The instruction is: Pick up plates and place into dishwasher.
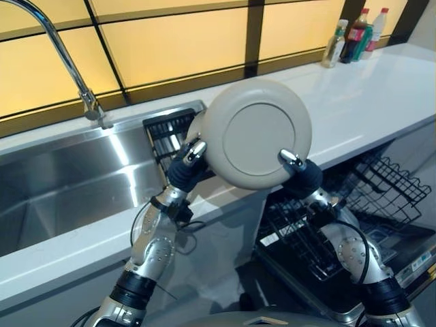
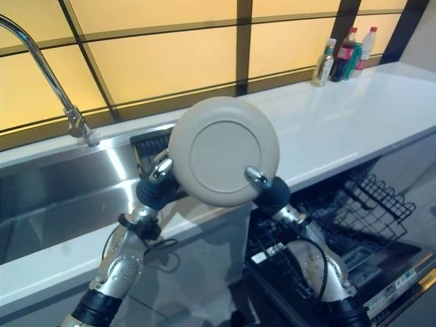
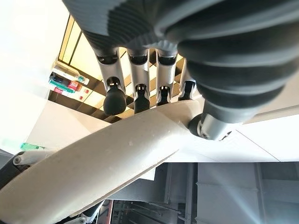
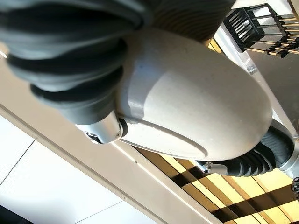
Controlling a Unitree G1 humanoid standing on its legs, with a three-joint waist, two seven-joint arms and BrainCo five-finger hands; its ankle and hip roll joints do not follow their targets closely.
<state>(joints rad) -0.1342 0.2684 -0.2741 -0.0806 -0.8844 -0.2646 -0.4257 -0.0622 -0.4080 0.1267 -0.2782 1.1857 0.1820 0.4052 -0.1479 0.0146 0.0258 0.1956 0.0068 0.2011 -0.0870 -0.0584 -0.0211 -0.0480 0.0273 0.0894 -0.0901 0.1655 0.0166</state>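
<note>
- Your left hand (image 1: 186,165) grips the plate (image 1: 257,133) at its 8 o'clock edge, thumb in front, fingers (image 3: 114,99) curled behind.
- Your right hand (image 1: 300,174) pinches the 4 o'clock edge.
- The plate stands upright in the air above the counter (image 1: 368,102).
- You look mid-carry. Next, lower it toward 4 o'clock into the dishwasher rack (image 1: 306,238), I think.

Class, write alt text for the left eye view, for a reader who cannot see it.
Both robot hands, left hand and right hand, pinch a beige plate upright by its rim above the white counter. A steel sink lies to the left; the open dishwasher sits below right.
</note>
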